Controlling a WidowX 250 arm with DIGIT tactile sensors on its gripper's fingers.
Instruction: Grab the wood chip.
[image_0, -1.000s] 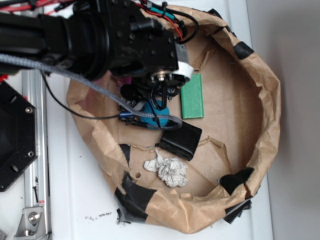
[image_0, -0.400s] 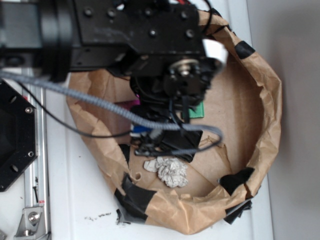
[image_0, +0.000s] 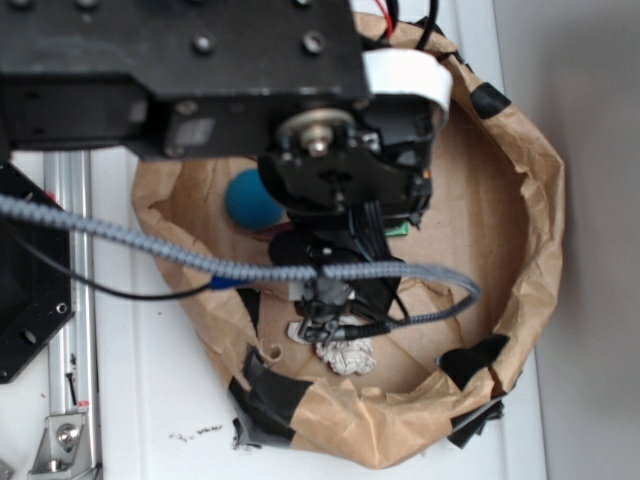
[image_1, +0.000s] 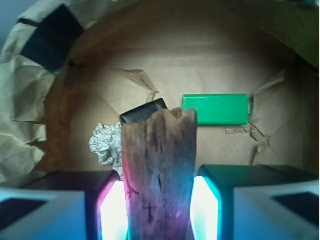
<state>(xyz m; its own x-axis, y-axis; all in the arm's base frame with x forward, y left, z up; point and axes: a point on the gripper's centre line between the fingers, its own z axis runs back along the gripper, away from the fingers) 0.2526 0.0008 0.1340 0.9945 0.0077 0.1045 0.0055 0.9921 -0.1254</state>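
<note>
Exterior view: the black arm (image_0: 180, 70) fills the top and hangs over the paper-walled bin (image_0: 535, 230). A teal ball (image_0: 252, 198) shows beside it, a sliver of green block (image_0: 398, 229) under it, and crumpled paper (image_0: 345, 352) lies below. The jaws are hidden here. No readable writing shows.

Wrist view: the gripper (image_1: 159, 200) is closed on the wood chip (image_1: 159, 175), which stands upright between the pads (image_1: 114, 210). Beyond lie the green block (image_1: 216, 109), a black item (image_1: 141, 111) and the crumpled paper (image_1: 105, 143).
</note>
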